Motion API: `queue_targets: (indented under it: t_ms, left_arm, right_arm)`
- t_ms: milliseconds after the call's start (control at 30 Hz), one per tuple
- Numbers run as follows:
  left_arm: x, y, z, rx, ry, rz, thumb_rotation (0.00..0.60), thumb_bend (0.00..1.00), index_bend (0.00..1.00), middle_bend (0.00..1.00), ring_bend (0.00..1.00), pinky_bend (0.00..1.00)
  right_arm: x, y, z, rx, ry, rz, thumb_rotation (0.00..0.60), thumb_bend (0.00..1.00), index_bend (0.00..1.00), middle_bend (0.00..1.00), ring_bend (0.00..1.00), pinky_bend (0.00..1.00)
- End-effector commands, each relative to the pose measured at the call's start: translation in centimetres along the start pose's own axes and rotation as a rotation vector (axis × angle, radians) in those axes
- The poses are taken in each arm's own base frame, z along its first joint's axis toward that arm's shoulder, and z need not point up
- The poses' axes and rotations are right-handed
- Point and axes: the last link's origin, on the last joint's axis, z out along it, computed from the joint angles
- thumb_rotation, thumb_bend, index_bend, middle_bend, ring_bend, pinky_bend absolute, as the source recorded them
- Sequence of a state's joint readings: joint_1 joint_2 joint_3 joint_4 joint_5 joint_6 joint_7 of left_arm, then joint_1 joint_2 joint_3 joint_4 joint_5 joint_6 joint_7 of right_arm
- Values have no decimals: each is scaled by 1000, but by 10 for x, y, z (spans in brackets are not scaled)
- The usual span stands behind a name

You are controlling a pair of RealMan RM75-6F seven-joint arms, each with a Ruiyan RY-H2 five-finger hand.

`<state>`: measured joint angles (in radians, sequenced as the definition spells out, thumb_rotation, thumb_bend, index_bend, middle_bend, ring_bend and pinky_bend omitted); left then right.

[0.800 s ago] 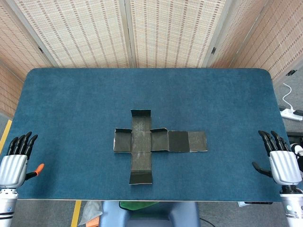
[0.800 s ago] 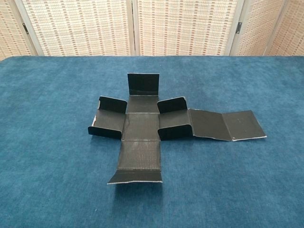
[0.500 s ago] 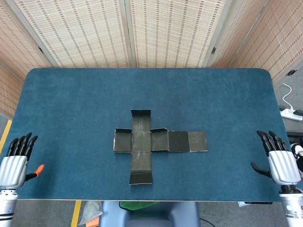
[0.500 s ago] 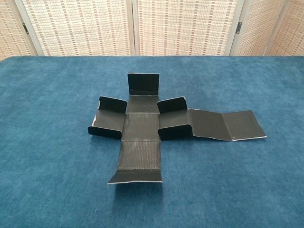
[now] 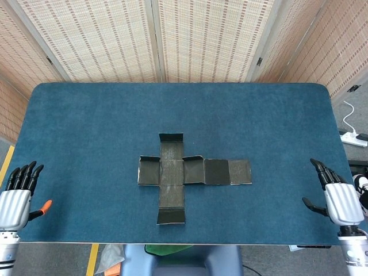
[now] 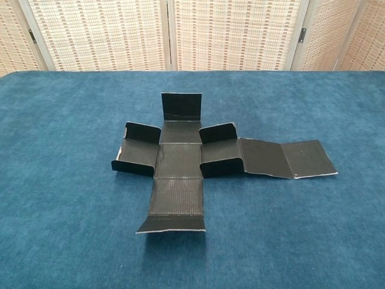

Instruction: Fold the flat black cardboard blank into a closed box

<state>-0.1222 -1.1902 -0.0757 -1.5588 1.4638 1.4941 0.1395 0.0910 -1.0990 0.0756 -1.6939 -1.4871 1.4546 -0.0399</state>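
two hands: left hand point(image 5: 15, 198) and right hand point(image 5: 339, 198) sit at the near corners of the table point(image 5: 86, 126), fingers straight and a little apart, holding nothing.
blank from hands: blank point(image 5: 187, 177) lies mid-table, well apart from both; it is inward and slightly ahead of each hand, to the right of the left hand and to the left of the right hand.
long axis: the cross's longer arm runs sideways, its two-panel strip point(image 5: 228, 172) stretching toward the right hand.
nearer hand: the right, judging by that strip; the left side flap point(image 5: 148, 171) is further from the left hand.
head view only: both hands, and the flat cross outline.
chest view only: no hands; it shows the far flap point(image 6: 181, 106) standing upright, the side tabs point(image 6: 218, 132) raised, and the near flap point(image 6: 171, 224) lying almost flat.
progress: folding not yet begun, as i judge.
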Motion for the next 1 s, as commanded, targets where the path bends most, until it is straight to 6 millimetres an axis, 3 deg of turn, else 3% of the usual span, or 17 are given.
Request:
queue_targets:
  t_ms: [33, 233, 500, 800, 1000]
  left_arm:
    - [-1, 0, 1, -1, -3, -1, 600, 216, 0, 0, 0, 52]
    - [-3, 0, 1, -3, -13, -3, 600, 216, 0, 0, 0, 52]
    - [-5, 0, 0, -11, -22, -2, 600, 217, 0, 0, 0, 52]
    - [-6, 1, -2, -31, -28, 0, 600, 216, 0, 0, 0, 52]
    - [-6, 1, -4, -31, -25, -1, 600, 215, 0, 0, 0, 52]
  right_arm:
    - [0, -11, 11, 15, -15, 0, 600, 134, 0, 147, 455, 688]
    - [-11, -44, 39, 74, -102, -19, 600, 120, 0, 130, 687, 958]
    - [-38, -93, 75, 108, -252, 46, 600, 103, 0, 89, 715, 970]
    - [-78, -126, 114, 53, -382, 72, 600, 90, 0, 37, 717, 972]
    - [-99, -144, 130, 40, -437, 48, 600, 90, 0, 9, 717, 972]
